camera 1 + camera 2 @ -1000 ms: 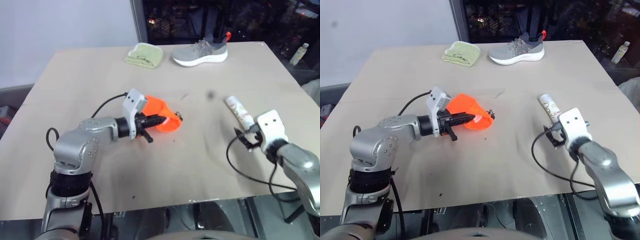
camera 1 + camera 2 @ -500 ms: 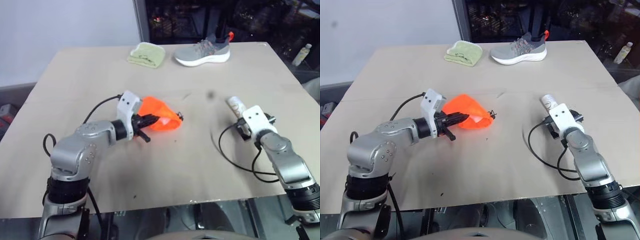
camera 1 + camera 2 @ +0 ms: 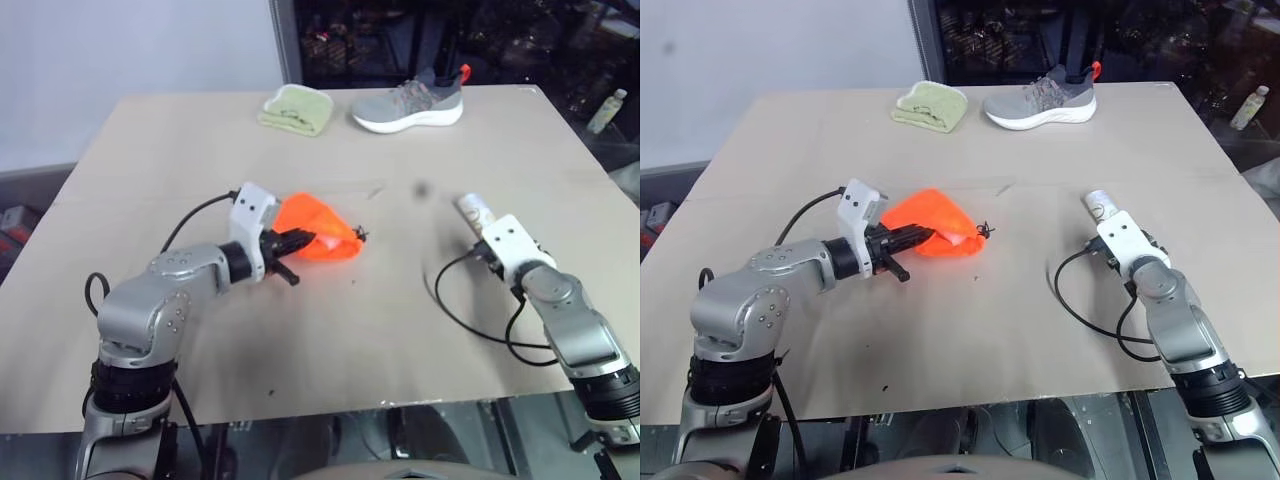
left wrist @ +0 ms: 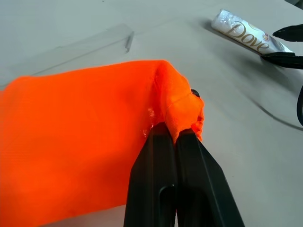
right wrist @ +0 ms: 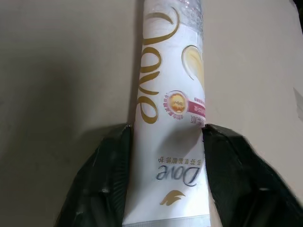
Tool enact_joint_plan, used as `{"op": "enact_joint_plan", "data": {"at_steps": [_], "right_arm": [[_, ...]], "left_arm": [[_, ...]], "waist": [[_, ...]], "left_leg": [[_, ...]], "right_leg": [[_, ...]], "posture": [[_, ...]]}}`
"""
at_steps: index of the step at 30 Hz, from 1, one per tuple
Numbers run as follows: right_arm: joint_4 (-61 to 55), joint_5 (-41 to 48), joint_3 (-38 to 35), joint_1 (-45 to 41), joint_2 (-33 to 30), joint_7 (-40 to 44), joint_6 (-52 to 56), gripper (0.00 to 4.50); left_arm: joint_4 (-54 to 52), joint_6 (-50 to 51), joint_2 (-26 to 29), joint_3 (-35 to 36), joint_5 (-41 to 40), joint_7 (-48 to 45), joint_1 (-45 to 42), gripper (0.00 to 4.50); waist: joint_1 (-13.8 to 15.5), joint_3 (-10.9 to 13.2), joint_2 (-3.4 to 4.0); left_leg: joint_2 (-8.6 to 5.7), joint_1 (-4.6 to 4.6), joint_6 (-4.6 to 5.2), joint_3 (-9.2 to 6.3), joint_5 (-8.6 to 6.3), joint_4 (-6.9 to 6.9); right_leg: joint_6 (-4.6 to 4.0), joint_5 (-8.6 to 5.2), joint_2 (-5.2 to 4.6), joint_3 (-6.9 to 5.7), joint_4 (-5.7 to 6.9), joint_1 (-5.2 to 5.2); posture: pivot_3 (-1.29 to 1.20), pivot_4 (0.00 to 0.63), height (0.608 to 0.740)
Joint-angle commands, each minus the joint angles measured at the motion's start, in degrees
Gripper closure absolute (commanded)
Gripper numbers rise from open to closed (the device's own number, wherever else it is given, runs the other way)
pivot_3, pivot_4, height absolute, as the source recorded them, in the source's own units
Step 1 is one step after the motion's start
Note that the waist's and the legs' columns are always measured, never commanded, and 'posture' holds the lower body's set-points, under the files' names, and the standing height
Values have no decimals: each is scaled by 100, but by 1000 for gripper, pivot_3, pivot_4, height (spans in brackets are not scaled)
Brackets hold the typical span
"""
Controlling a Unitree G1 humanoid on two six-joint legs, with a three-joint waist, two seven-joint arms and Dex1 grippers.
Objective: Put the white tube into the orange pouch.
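Your right gripper (image 5: pixel 165 137) has its jaws snug against the white tube (image 5: pixel 171 94) lying on the worktop (image 3: pixel 330 340). Left jaws are pinched on the orange pouch (image 3: pixel 318 228); squeeze firmly before lifting.

The orange pouch (image 4: pixel 80 137) is thin woven cloth, matt and creased. The white tube (image 5: pixel 173 113) looks like smooth glossy plastic with metallic-gold print. The table (image 3: pixel 330 330) has a matt, board-like beige top, lightly scuffed. By its far edge lie a knit-fabric shoe (image 3: pixel 408 104) and soft folded green cloth (image 3: pixel 295 108). Both hands' fingers (image 4: pixel 170 189) are smooth black plastic.
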Motion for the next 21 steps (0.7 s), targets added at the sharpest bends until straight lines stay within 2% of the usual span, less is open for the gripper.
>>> {"op": "enact_joint_plan", "data": {"at_steps": [1, 2, 3, 12, 17, 21], "right_arm": [[58, -158, -115, 81, -95, 64, 120, 3794], [60, -180, -118, 75, -88, 74, 118, 4188], [34, -209, -119, 71, -89, 86, 131, 4396], [-592, -366, -260, 200, -301, 343, -231, 4396], [-1579, 218, -716, 397, -450, 1097, -365, 4396], [-2748, 1121, -991, 548, -500, 1926, -146, 4396]], "left_arm": [[-243, -106, 40, 72, -79, 36, 13, 4500], [-241, -104, 37, 74, -84, 40, 12, 4500], [-249, -109, 38, 75, -84, 42, 23, 4500], [-226, -112, 1, 128, -154, 119, 14, 4500], [-142, -117, -27, 209, -236, 165, -25, 4500], [-152, -176, -21, 272, -322, 109, 0, 4500]], "waist": [[2, -1, -1], [2, -2, -4], [3, -4, -6], [18, -2, -4], [-4, 6, 9], [-21, 7, 10]], "left_leg": [[0, 0, 0, 1, 0, 0], [0, 0, 0, 1, 0, 0], [0, 1, 0, 2, 0, 0], [1, -1, -1, 0, 0, -4], [3, -3, -1, 0, 0, -8], [5, -3, -1, -2, 0, -7]], "right_leg": [[0, 0, 0, 1, 0, 0], [0, 0, 0, 1, 0, 0], [0, 0, 0, 1, 1, 0], [0, 0, 0, -1, -5, -1], [0, 0, 2, 1, -6, -4], [0, 0, 3, 0, -5, -4]], "posture": [[0, 150, 740], [0, 150, 740], [0, 150, 740], [0, 150, 740], [0, 150, 740], [0, 150, 740]]}}
